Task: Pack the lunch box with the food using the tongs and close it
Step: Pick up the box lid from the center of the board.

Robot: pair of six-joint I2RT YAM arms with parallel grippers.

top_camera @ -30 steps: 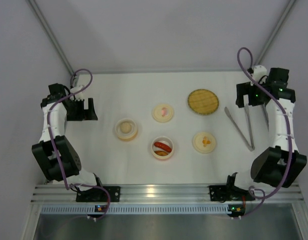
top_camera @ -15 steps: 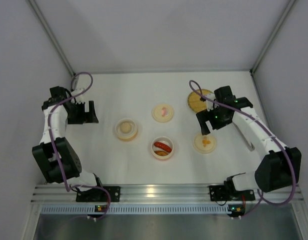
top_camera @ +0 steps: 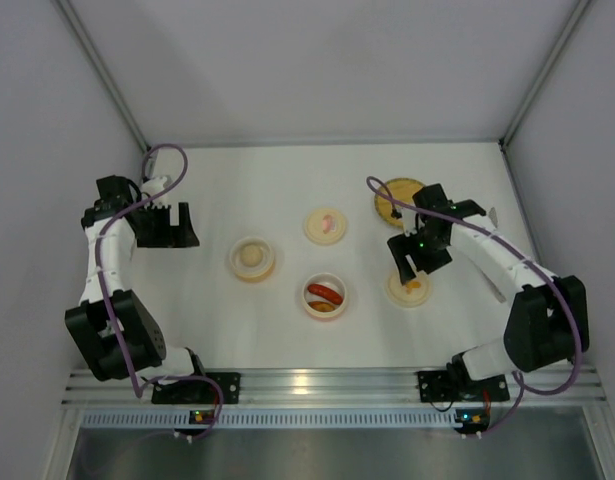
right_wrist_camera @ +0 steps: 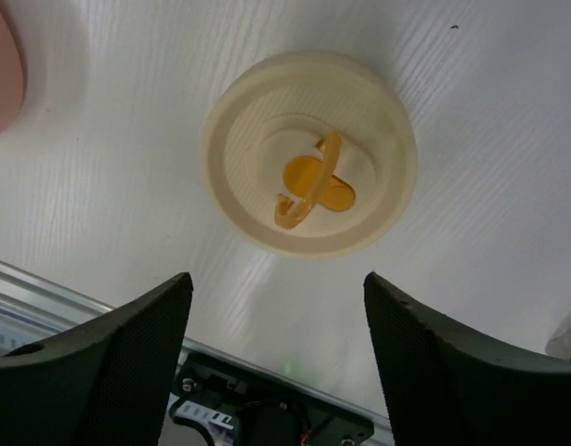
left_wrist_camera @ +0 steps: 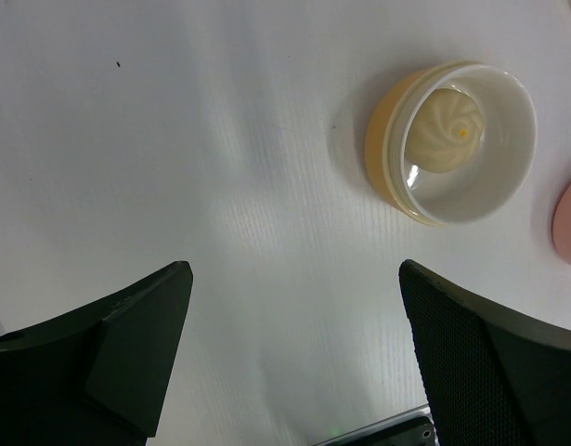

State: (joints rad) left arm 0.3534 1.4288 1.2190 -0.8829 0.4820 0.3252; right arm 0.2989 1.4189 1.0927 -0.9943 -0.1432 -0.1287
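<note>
Right now your right jaws stand apart with nothing between them, poised directly above the orange-marked lid [right_wrist_camera: 310, 153], which lies flat on the worktop [top_camera: 287, 180]. Just outboard of them the tongs [top_camera: 500, 293] lie on the worktop, partly hidden under the right arm [top_camera: 497, 257]. Beyond them, the woven plate [top_camera: 402, 190] shows no food where you can see it. Further inboard the sausage pieces [top_camera: 325, 294] sit in an open cup, and the pink-marked lid [top_camera: 326, 225] lies past it. Your left jaws gape wide and empty over bare worktop, with the cream ball [left_wrist_camera: 441, 137] in its yellow cup [left_wrist_camera: 382, 139] ahead of them. I'd judge the packing done and the lidding left to do. Both arms reach forward with their wrists pitched down
</note>
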